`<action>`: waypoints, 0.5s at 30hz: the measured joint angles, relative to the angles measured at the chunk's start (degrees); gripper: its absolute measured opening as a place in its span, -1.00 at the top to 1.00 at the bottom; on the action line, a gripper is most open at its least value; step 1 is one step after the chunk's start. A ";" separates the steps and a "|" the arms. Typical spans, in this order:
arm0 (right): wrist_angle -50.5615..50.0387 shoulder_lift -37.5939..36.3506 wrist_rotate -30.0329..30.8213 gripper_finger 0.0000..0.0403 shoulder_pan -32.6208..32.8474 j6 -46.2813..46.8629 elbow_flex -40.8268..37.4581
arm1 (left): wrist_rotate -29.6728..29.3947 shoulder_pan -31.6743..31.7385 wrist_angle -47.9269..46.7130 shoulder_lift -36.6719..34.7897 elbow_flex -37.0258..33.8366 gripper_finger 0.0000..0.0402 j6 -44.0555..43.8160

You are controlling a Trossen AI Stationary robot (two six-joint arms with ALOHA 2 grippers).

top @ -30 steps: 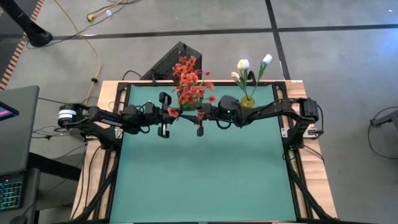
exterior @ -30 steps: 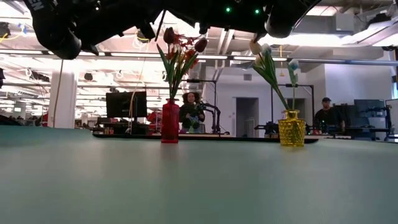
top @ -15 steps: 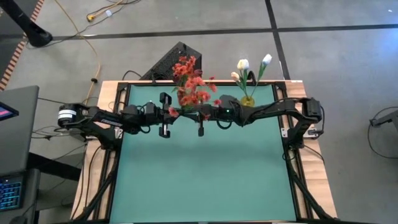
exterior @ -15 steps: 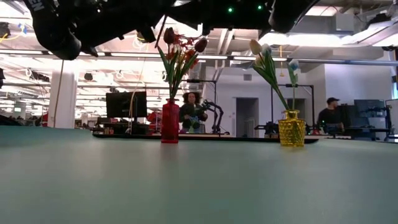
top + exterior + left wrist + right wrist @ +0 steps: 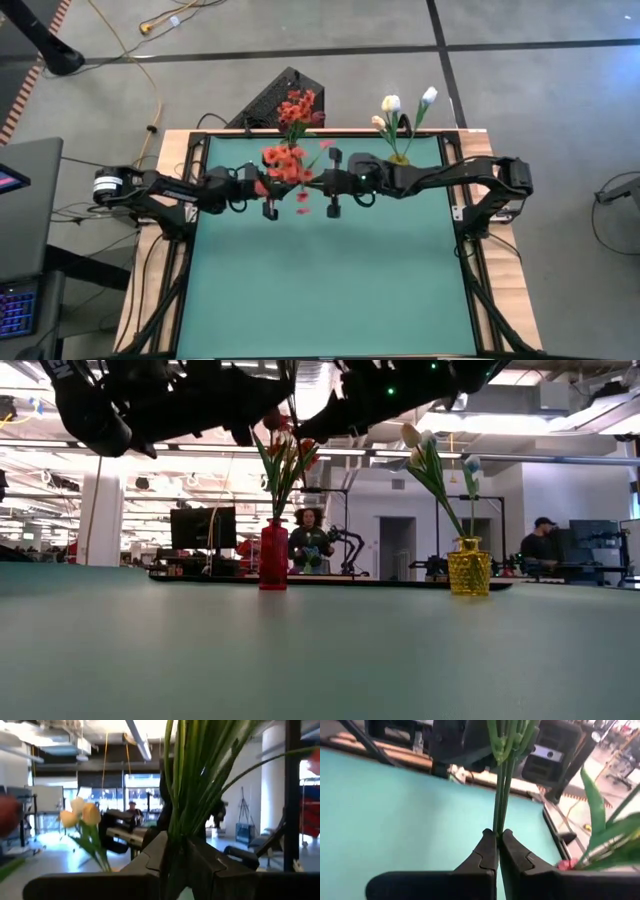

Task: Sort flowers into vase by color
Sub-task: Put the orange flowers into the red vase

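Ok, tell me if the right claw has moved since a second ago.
Yes. In the high view the right claw has shifted slightly sideways, toward the yellow vase, gripping green stems.

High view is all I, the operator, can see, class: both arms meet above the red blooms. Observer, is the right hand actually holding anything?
Observer: Yes. The right wrist view shows the right hand shut on thin green stems.
Operator: And the left hand?
Observer: The left wrist view shows the left hand clamped round a thicker green bunch.
Operator: What do the vases look like from the side?
Observer: The low view shows a red vase holding red flowers and a yellow vase holding white tulips. Both stand upright on the table.
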 joint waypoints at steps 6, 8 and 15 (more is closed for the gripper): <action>-1.57 0.00 0.00 0.85 0.02 -0.01 -0.09 | 0.98 -0.07 -8.42 -0.13 0.10 0.71 4.03; -1.83 0.00 -0.05 0.85 0.04 0.00 -0.09 | 1.51 -0.28 -9.21 -0.13 0.10 0.62 5.44; -2.84 0.00 -0.02 0.85 0.00 0.75 -0.09 | 1.65 -0.27 -10.38 -0.13 0.10 0.24 6.26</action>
